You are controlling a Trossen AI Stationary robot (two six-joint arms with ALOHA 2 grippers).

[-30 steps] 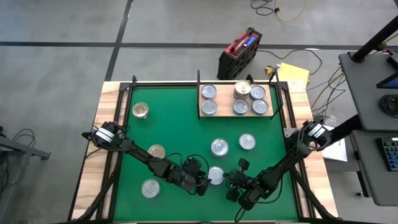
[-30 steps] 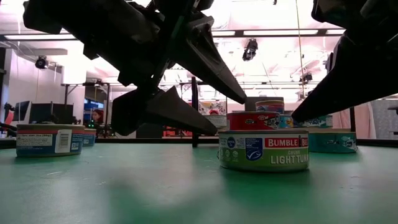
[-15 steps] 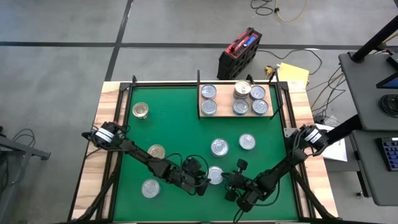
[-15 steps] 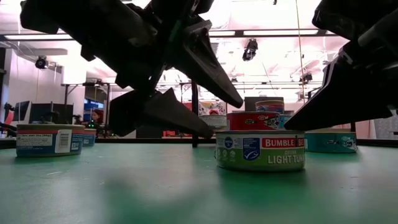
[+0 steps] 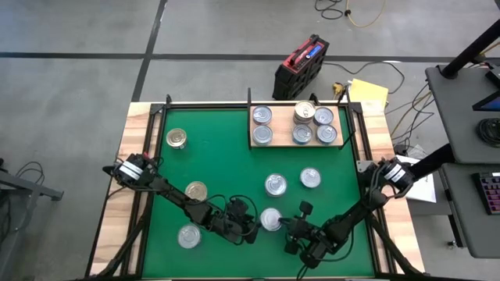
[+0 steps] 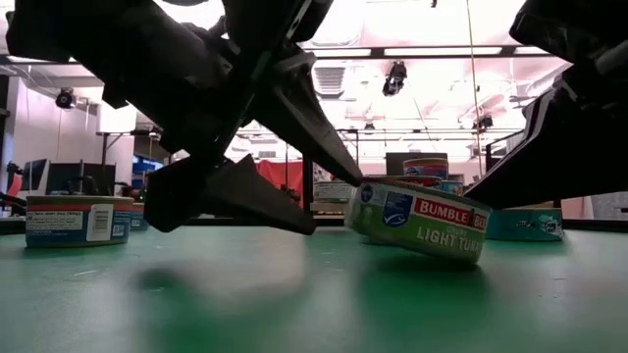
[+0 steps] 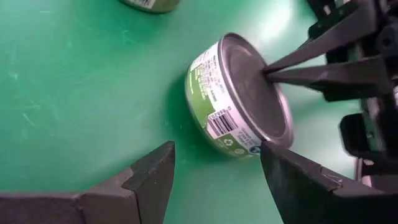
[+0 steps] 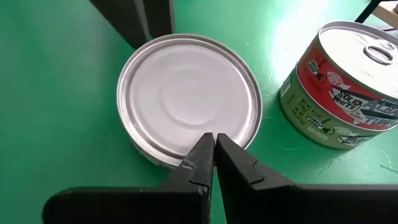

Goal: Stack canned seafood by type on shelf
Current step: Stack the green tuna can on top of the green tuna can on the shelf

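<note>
A green-labelled tuna can [image 6: 420, 221] sits tilted on the green mat near its front edge, also in the high view [image 5: 271, 219]. Its edge toward my right gripper is on the mat and its opposite edge is raised. My right gripper [image 8: 211, 138] is shut, its tips on the can's silvery face. My left gripper [image 7: 216, 148] is open on the can's other side, the can beyond its fingertips, not between them. The shelf [image 5: 275, 125], a pale wooden board at the mat's far edge, carries several cans; one pair [image 5: 305, 112] is stacked. My right gripper presses its shut fingertips on the can's flat silvery face [image 8: 205, 127], just inside the rim on the side nearest that gripper. The fingers slant down from the table's right-near side. The can is tipped up on that edge. My left gripper: one fingertip [image 6: 348, 175] reaches the can's raised rim, and I cannot tell whether it touches.
Loose cans stand on the mat: two behind the tipped one [image 5: 276, 185] [image 5: 310, 178], a red-labelled one stacked on a green-labelled one close by [image 8: 342, 93], and others at the left [image 5: 196, 190] [image 5: 189, 236] [image 5: 176, 139]. Upright posts stand at the mat's far corners.
The tuna can has tipped: its edge toward my left gripper has risen off the mat while the edge under my right gripper stays down. My right gripper has sunk a little onto the can. Neither gripper has opened or shut.
</note>
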